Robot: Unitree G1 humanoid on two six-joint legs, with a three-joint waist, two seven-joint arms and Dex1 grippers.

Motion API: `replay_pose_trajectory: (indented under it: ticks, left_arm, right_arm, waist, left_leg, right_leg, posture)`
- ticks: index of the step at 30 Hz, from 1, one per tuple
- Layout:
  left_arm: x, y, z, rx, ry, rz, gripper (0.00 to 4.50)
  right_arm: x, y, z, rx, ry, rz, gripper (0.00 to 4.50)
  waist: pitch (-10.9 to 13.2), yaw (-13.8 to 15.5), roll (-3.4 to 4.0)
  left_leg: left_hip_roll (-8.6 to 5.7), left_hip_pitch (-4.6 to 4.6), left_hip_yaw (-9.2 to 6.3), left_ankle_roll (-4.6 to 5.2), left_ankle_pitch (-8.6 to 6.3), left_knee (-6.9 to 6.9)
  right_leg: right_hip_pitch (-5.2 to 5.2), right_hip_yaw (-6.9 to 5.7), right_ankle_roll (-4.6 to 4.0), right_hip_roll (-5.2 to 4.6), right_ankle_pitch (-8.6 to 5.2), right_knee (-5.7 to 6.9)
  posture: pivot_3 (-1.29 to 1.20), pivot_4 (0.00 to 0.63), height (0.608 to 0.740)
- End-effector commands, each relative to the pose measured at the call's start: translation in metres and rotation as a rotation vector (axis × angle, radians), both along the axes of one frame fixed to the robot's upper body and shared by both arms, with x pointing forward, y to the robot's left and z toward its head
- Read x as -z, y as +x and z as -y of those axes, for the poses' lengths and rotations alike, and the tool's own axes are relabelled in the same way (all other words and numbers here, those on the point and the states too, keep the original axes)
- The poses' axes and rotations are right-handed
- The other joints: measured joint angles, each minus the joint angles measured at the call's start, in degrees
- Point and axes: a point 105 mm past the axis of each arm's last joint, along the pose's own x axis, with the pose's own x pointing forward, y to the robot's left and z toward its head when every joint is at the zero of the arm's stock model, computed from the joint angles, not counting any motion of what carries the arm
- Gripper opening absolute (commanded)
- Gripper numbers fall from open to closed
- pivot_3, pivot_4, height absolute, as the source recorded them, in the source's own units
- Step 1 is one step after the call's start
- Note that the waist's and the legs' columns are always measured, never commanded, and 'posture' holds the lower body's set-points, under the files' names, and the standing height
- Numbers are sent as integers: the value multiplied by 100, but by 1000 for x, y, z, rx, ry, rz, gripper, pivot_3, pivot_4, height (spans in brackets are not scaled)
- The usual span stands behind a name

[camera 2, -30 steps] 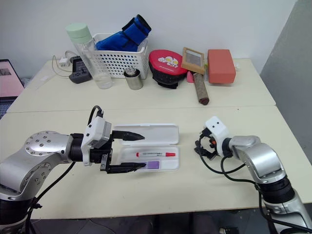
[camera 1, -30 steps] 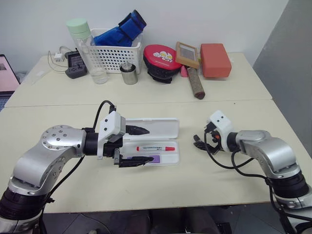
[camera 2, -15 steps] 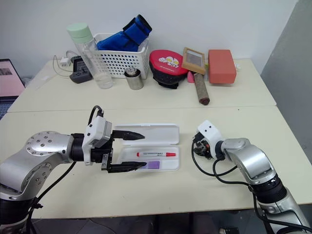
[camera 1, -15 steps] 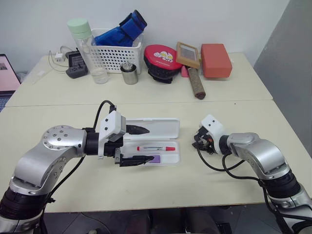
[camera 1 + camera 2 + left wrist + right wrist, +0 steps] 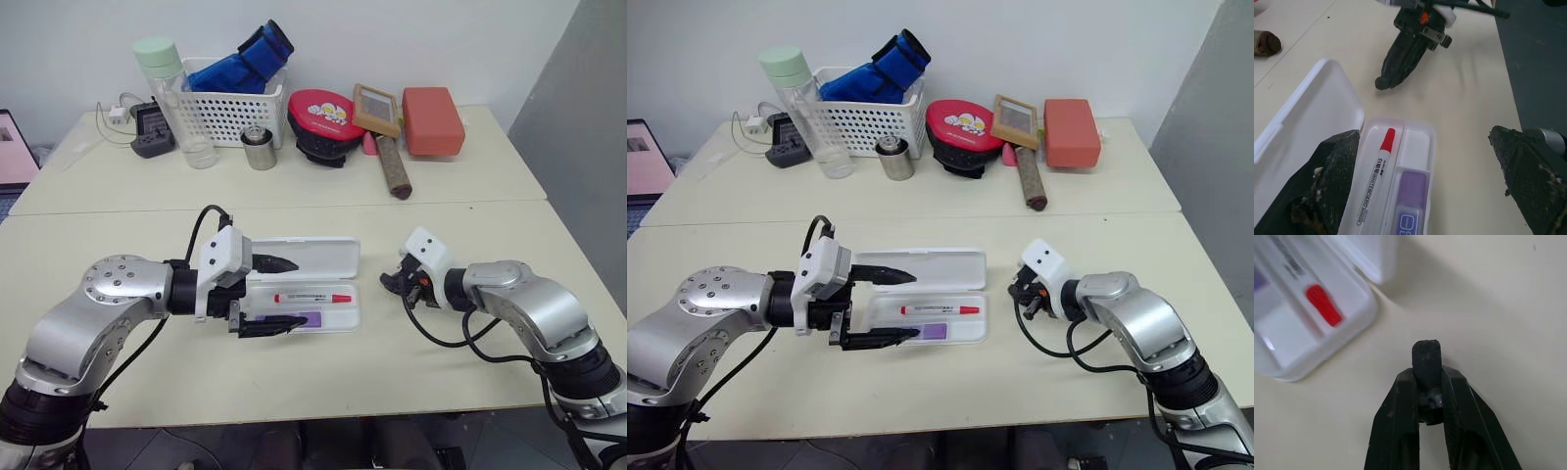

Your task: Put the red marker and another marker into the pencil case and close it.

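Note:
The pencil case [image 5: 345,318] lies open mid-table, its lid [image 5: 323,257] flat behind the tray. Inside, the red marker [image 5: 313,297] lies along the back slot and a purple block sits in front of it. My left gripper [image 5: 294,294] is open; one finger reaches over the lid, the other over the tray's front edge. Just right of the case, my right gripper [image 5: 389,282] is shut on a small dark stub [image 5: 1426,360], clear of the tray. The left wrist view shows the red marker [image 5: 1376,171] and the purple block [image 5: 1410,196].
Along the back stand a white mesh basket [image 5: 230,116] with a blue item, a clear bottle [image 5: 176,98], a metal cup [image 5: 260,147], a red round pouch [image 5: 323,117], a framed pad [image 5: 377,108], a brown roll [image 5: 394,168] and a red box [image 5: 432,120].
My right gripper has moved left, closer to the case, and shut on the small dark stub. The left arm has kept still.

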Motion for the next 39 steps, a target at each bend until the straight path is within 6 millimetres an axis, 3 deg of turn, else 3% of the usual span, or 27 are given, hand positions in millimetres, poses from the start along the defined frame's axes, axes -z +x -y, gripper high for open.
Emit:
replay_pose_trajectory:
  ticks: [1, 4, 6, 9, 14, 26, 28, 34, 39]
  left_arm:
    - [-10, -5, -7, 6, 15, 36, 4500]
    - [-9, -9, -18, 4, 53, 21, 4500]
    - [-12, -8, -21, -4, 51, 23, 4500]
    - [-18, -5, -23, -18, 51, 45, 4500]
    - [-17, -7, -22, -22, 53, 43, 4500]
    - [-14, -10, -22, -38, 59, 38, 4500]
    - [-15, -10, -22, -38, 58, 38, 4500]
    - [-14, -10, -22, -39, 57, 40, 4500]
    - [-14, -9, -20, -35, 53, 42, 4500]
  right_arm:
    - [-29, -24, -34, -253, 76, 101, 281]
    - [-25, -38, -56, -413, 66, 106, 281]
    - [-16, -37, -61, -442, 40, 89, 281]
    - [-2, -27, -63, -427, -5, 79, 281]
    - [11, -28, -67, -463, -39, 56, 281]
    - [14, -27, -63, -474, -54, 42, 281]
    - [13, -26, -64, -470, -49, 45, 981]
    - [11, -24, -62, -461, -47, 49, 2182]
    - [6, -24, -62, -466, -35, 57, 3441]
  waist:
    - [0, 4, 0]
    - [0, -12, 0]
    - [0, 2, 0]
    - [0, 23, -1]
    - [0, 19, -1]
    - [0, 12, 0]
    - [0, 12, 0]
    - [0, 12, -1]
    - [0, 12, 0]
  left_leg:
    - [1, 0, -2, 0, 0, 0]
    - [3, 1, -1, 0, 0, 0]
    - [9, 4, -1, 0, 0, 0]
    - [9, 1, -3, 0, 0, 2]
    - [2, -1, -2, -1, 0, 2]
    - [7, 1, -4, -1, 0, 1]
    - [7, 1, -4, -1, 0, 1]
    - [7, 1, -4, -1, 0, 1]
    - [7, 1, -4, -1, 0, 1]
  right_leg:
    - [1, -1, 0, 1, 0, 0]
    - [0, 0, 0, 2, 0, 0]
    - [1, -1, 0, 7, 0, -1]
    - [2, -5, 0, 7, 0, -2]
    - [1, -2, 0, 0, 0, -4]
    - [0, -2, -1, 4, 0, -1]
    - [0, -2, -1, 4, 0, -1]
    - [0, -2, -1, 4, 0, -1]
    - [0, -2, -1, 4, 0, -1]
  posture:
    - [0, 150, 740]
    - [0, 150, 740]
    - [0, 150, 740]
    - [0, 150, 740]
    - [0, 150, 740]
    - [0, 150, 740]
    - [0, 150, 740]
    - [0, 150, 740]
    - [0, 150, 740]
